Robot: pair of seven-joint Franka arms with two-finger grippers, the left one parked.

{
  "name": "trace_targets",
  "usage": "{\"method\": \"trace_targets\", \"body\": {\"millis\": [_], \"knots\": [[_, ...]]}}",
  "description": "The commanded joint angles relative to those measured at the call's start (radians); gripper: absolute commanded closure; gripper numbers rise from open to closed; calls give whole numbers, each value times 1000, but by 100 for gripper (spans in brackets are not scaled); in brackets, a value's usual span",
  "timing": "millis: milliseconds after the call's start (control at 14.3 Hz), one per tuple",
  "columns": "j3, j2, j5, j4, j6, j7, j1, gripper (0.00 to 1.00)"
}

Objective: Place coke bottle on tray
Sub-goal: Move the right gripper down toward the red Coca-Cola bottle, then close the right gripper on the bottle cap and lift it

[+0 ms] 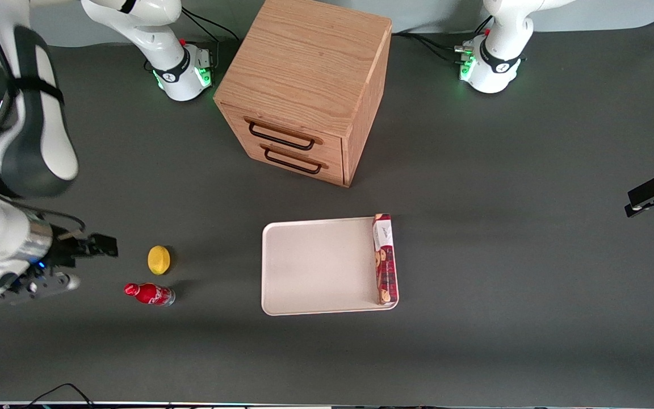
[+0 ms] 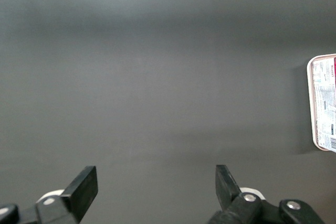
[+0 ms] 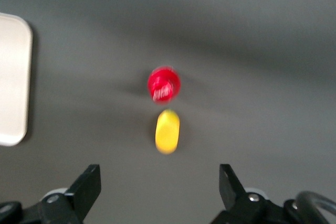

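The coke bottle (image 1: 150, 294) is small and red with white script; its cap points toward the working arm's end of the table. It also shows in the right wrist view (image 3: 164, 84), blurred. The cream-white tray (image 1: 315, 267) lies on the mat in front of the cabinet, well apart from the bottle; its rounded corner shows in the right wrist view (image 3: 13, 77). My right gripper (image 1: 86, 261) is open and empty. It hangs over the mat beside the bottle, farther toward the working arm's end, not touching it. Its fingers (image 3: 86, 187) stand wide apart.
A yellow lemon-like object (image 1: 159, 259) sits close to the bottle, farther from the front camera; it shows in the right wrist view (image 3: 167, 130). A long red cookie box (image 1: 385, 258) lies on the tray's edge toward the parked arm. A wooden two-drawer cabinet (image 1: 304, 91) stands farther back.
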Motion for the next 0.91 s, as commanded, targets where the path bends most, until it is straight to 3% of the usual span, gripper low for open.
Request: {"method": "trace_targets", "body": {"millis": [0,349,488,628,837], "knots": [[1,108,-10,55,95,-10,7,0],[2,151,-5,2,191,41,16,1],[2,149,-9,-18,196,81,17,8],[2,146,-9,-32,198,81,19,31],[2,140,-13,-35,193,80,21,89]]}}
